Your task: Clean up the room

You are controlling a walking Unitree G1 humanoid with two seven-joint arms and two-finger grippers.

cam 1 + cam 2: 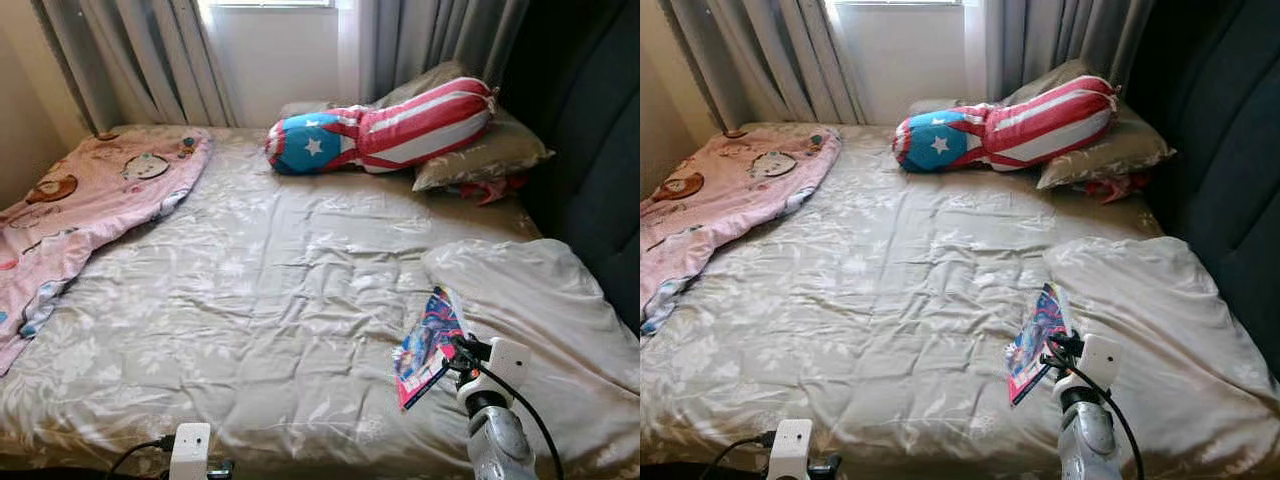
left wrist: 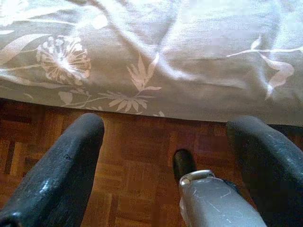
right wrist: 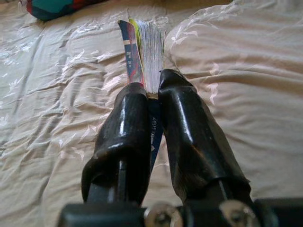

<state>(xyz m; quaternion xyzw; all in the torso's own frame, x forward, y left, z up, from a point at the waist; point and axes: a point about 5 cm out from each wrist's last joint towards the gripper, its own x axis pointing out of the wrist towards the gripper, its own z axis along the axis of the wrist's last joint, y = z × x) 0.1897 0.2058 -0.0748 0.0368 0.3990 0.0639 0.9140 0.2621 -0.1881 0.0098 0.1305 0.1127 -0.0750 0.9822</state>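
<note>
Blanket [image 1: 90, 200] on bed [image 1: 270, 290] left; bolster [image 1: 380, 128] on pillows [image 1: 480, 150] at head; book [image 1: 428, 345], probably, front right.

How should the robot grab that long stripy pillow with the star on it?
Probably around the middle of the stripy pillow, where the blue star end meets the red-and-white stripes. It lies lengthwise across the grey pillow by the headboard, so coming down from above, open fingers straddling its narrow width, looks best. The right end effector is shut on a book.
</note>
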